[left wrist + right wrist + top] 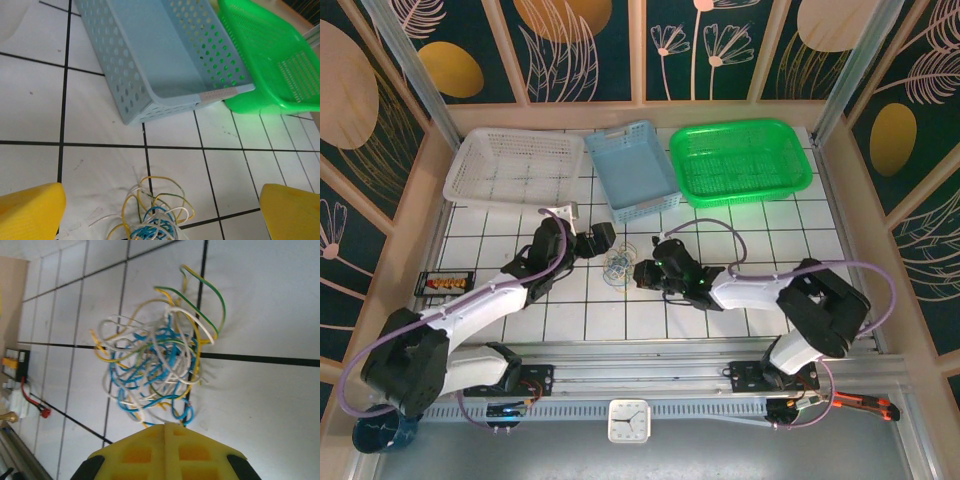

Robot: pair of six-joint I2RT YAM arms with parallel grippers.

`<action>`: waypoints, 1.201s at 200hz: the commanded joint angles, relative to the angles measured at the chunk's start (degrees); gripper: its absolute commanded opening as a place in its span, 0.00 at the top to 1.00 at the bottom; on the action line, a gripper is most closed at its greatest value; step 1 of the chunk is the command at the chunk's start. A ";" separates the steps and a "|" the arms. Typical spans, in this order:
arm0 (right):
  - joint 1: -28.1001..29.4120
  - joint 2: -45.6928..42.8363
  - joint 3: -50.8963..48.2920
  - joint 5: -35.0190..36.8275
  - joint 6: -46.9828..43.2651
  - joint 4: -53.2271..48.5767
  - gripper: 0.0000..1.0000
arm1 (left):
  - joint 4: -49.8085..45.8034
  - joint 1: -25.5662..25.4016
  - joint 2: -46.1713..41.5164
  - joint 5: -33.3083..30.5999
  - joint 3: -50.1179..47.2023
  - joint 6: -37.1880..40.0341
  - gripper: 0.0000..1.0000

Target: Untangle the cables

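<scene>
Flanking tangled cables [150,365], left gripper [162,200] spread wide, right gripper [166,432] seemingly pressed together

Pretty clearly a robot lab booth: gridded white tabletop [790,225], aluminium frame [415,75], printed wall panels [580,50], a clock [628,420].

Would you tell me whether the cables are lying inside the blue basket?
No, the cables lie on the tiled table, outside the blue basket and apart from its near wall.
</scene>
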 commanded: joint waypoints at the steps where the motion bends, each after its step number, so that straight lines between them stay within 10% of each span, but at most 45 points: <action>1: -0.19 -5.74 2.72 3.01 -2.73 -4.15 1.00 | 2.35 -0.04 -2.48 1.20 -0.87 1.40 0.01; 55: -0.87 -8.06 4.00 3.94 -4.38 -7.79 1.00 | 1.79 -0.05 -3.66 0.84 -0.91 2.73 0.01; 101: -0.39 -2.30 1.49 1.01 -2.11 -2.40 0.65 | 1.62 0.00 -0.88 2.99 -1.55 0.80 0.01; 240: 0.49 9.80 2.61 -2.29 0.49 6.32 0.67 | 8.94 -0.05 12.49 12.68 -4.25 -2.61 0.01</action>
